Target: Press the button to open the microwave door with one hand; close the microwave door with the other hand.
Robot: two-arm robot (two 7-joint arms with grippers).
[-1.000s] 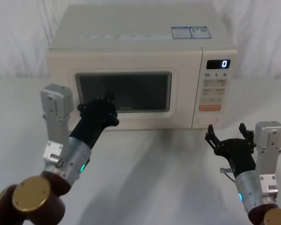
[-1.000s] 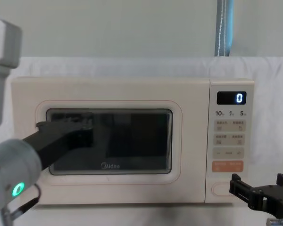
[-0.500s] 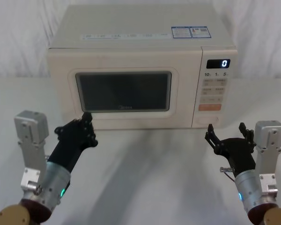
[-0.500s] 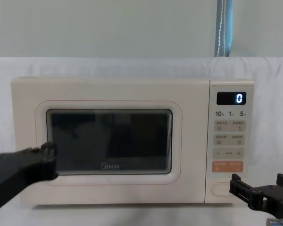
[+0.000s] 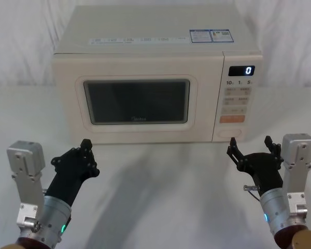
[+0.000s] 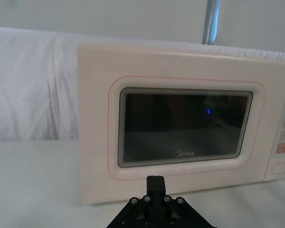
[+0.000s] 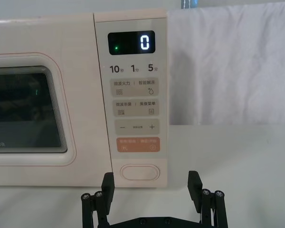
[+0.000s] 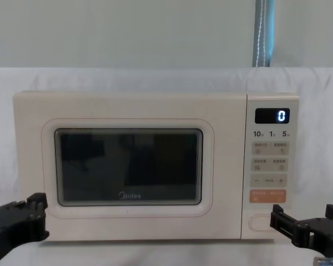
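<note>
The microwave door [image 5: 137, 101] sits flush with the cream microwave body, its dark window and "Midea" logo [image 8: 129, 194] facing me. The plain pill-shaped button [image 5: 232, 132] is at the bottom of the control panel, below the orange key [image 7: 138, 144]. My left gripper [image 5: 72, 155] hangs shut, low and in front of the door's lower left corner, apart from it; its joined fingertips [image 6: 155, 183] point at the door [image 6: 185, 126]. My right gripper [image 5: 250, 147] is open and empty, a short way in front of the button [image 7: 140, 172], not touching it.
The microwave stands on a white cloth-covered table [image 5: 166, 181] with a white curtain behind. The display [image 8: 272, 115] reads 0. Bare cloth lies between the two arms.
My left gripper has pulled back from the door window, down and toward me. The right gripper has not moved. The door stays flush throughout.
</note>
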